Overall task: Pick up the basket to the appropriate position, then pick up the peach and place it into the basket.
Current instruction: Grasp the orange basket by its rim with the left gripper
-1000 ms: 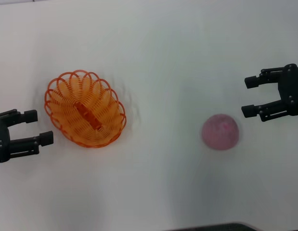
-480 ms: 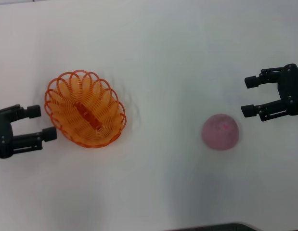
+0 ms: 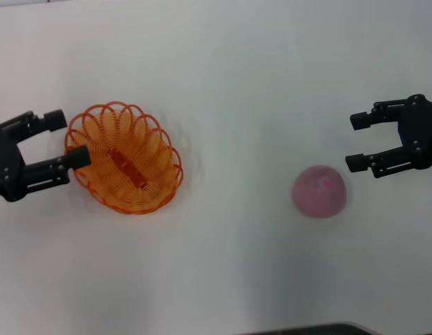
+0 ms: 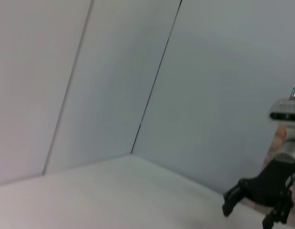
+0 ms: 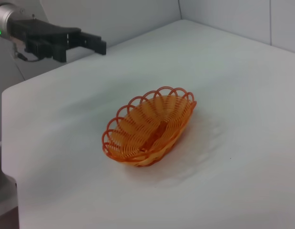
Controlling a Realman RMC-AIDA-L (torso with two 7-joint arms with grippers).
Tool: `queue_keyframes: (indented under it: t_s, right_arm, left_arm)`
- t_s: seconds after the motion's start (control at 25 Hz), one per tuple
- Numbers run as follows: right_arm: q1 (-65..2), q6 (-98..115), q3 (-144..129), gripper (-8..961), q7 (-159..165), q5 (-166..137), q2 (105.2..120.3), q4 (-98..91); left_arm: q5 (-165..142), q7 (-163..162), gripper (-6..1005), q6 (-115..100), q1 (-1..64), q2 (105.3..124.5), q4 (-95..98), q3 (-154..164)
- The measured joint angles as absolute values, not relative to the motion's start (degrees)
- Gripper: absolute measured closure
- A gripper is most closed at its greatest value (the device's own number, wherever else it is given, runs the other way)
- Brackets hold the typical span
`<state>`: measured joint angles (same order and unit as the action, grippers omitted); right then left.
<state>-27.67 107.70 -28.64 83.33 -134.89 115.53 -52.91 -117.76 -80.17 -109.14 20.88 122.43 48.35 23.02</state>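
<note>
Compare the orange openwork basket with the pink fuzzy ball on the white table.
The oval orange openwork basket is see-through looped strands; the round pink fuzzy peach is solid. The basket is far wider than the peach. The basket has the open left gripper well above its rim; the peach lies apart from the open right gripper. Both rest on the white table.

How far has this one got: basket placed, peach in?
Nothing is done yet. The basket sits on the table, not lifted. In hand: the open left gripper is well above the basket's left rim, one finger over it in the head view, with no grip visible. The peach lies untouched on the table, with the open right gripper beside it. Left: lift and place the basket, then put the peach in.
</note>
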Motion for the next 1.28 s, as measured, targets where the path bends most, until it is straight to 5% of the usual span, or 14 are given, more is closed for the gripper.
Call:
queue_keyframes:
  t_s: [0.92,1.28]
  right_arm:
    - [-27.76,106.87,-28.65,68,83.31,-135.01,115.75,-52.91]
    - [-27.85,106.4,-28.78,68,83.08,-135.04,115.8,-52.91]
  left_arm:
    - [-117.49,-95.13,139,-109.02,24.45,120.41,51.96,23.32]
    - [-120.34,-93.81,139,-99.93,24.38,121.29,52.33,28.06]
